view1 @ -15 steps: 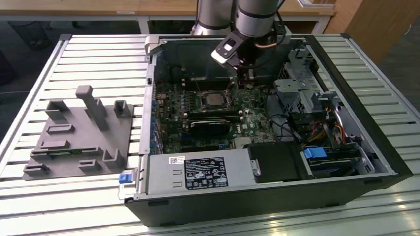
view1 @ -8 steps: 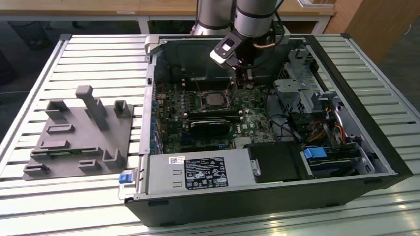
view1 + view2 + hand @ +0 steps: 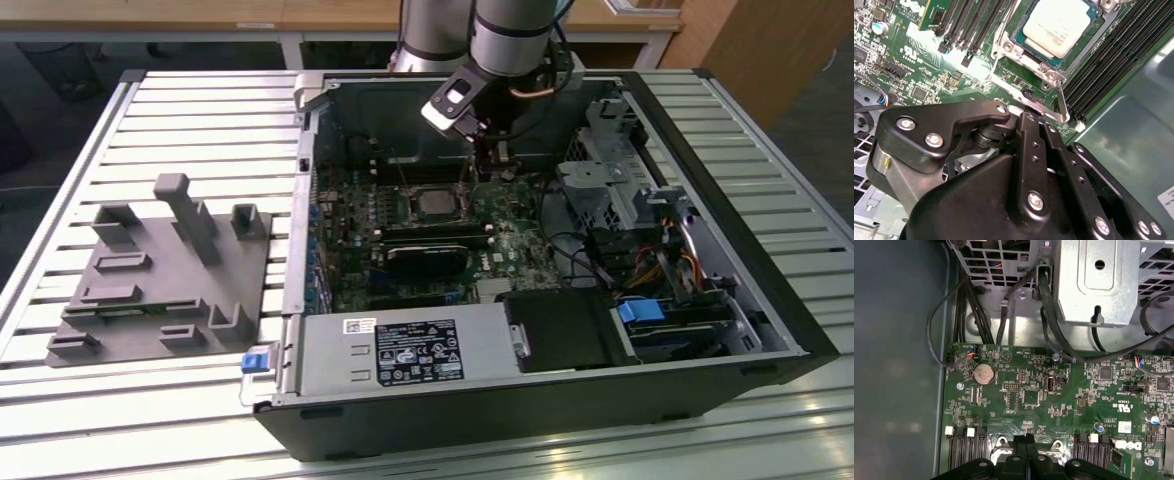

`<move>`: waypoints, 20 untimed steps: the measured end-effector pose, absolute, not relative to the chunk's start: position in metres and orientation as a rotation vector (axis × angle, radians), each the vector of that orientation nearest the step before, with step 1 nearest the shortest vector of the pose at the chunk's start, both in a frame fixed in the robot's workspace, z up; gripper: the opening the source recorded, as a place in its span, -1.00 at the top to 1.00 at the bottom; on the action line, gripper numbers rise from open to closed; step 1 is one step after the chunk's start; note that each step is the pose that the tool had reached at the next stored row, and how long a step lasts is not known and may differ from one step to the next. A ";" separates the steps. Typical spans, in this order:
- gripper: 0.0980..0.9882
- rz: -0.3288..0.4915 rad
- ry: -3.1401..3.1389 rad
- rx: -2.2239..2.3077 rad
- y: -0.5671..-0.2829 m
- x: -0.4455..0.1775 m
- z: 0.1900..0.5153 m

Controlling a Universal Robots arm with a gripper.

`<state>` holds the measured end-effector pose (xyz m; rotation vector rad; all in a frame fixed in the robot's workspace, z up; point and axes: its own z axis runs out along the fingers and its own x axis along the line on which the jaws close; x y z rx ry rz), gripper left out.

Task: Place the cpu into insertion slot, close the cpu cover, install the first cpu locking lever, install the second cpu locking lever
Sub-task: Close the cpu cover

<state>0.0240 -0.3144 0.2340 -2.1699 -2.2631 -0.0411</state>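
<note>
In the first wrist view, the gripper (image 3: 1026, 439) has its two fingers pressed together with no gap and nothing visible between them. It is low over the motherboard (image 3: 1024, 390), at the edge of the socket area.

The main risk seems to be a slip. In the second wrist view, the closed fingertips (image 3: 1029, 118) sit right by a thin metal lever (image 3: 1060, 100). A rod that narrow and springy could slide off the blunt tips. If it did, the lever would likely snap upward, or the fingers would drop onto the small parts soldered on the board beside them. A push angled slightly off the lever's line could also bend it, or send the tips into the long black memory slots (image 3: 1104, 60) alongside. I cannot tell whether the tips are touching the lever or only hovering at it.

The cpu (image 3: 1056, 25) lies flat just beyond the fingertips. It is close to the gripper but apart from it, with the raised cpu cover between them. The cpu cover (image 3: 1029, 59) appears to stand open beside it, not yet closed over the pale metal top. In the exterior view the chip sits below and just beside the gripper, inside the open computer case (image 3: 747, 300).
</note>
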 end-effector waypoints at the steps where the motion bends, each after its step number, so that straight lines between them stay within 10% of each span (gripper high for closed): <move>1: 0.98 -0.041 -2.263 -2.170 -0.314 0.023 0.234; 20: 0.98 -0.041 -2.263 -2.170 -0.314 0.004 0.232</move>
